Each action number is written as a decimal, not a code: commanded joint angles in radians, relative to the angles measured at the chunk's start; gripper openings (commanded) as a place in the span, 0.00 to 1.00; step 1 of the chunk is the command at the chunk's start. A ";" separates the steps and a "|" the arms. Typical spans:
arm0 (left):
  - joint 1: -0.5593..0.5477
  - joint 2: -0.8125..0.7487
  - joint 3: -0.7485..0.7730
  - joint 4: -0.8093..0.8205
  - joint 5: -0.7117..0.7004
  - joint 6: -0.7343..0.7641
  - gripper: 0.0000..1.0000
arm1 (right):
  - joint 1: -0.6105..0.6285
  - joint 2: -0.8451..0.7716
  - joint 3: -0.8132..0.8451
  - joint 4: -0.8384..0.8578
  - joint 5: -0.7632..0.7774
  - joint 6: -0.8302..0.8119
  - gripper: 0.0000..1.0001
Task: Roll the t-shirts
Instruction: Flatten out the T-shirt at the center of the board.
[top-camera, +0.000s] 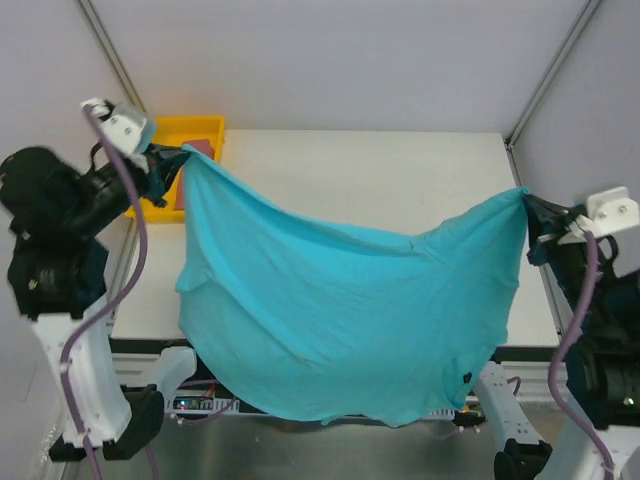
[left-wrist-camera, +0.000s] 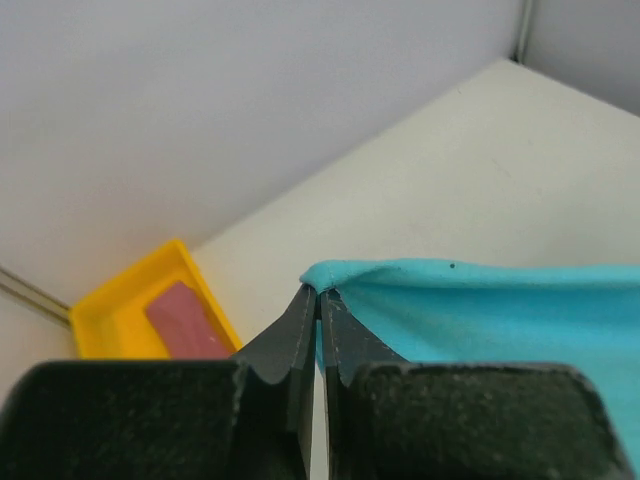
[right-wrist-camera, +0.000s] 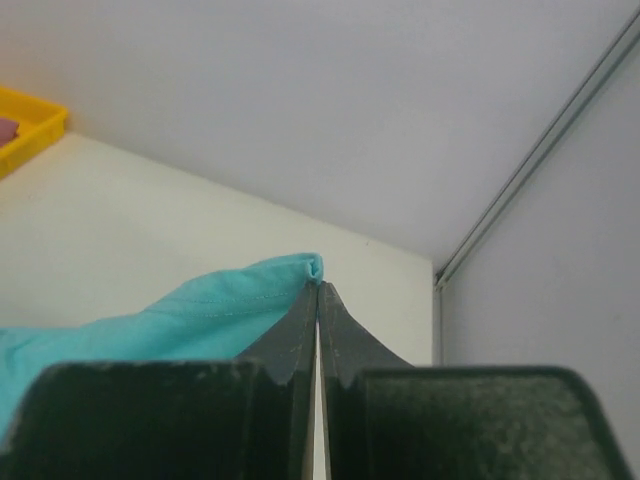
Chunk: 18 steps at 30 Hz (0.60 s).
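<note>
The turquoise t-shirt (top-camera: 340, 310) hangs spread in the air between both arms, sagging in the middle, its lower part draping past the table's near edge. My left gripper (top-camera: 182, 152) is shut on its upper left corner (left-wrist-camera: 335, 275). My right gripper (top-camera: 526, 198) is shut on its upper right corner (right-wrist-camera: 305, 268). A small dark tag (top-camera: 467, 377) shows low on the shirt's right. The rose-red t-shirt (top-camera: 193, 170) lies in the yellow tray, partly hidden by the left gripper; it also shows in the left wrist view (left-wrist-camera: 185, 320).
The yellow tray (top-camera: 185, 128) stands at the table's back left corner, close behind my left gripper. The white table (top-camera: 380, 180) runs under and behind the shirt. Metal frame posts (top-camera: 545, 75) rise at the back corners.
</note>
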 joint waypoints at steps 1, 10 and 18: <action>0.012 0.118 -0.192 0.054 0.129 -0.008 0.00 | -0.003 -0.055 -0.295 0.173 -0.035 0.058 0.01; -0.053 0.616 -0.273 0.108 0.013 0.162 0.00 | -0.001 0.200 -0.781 0.553 0.013 0.060 0.01; -0.051 1.060 0.085 0.105 -0.155 0.151 0.00 | -0.021 0.865 -0.432 0.624 0.154 -0.003 0.01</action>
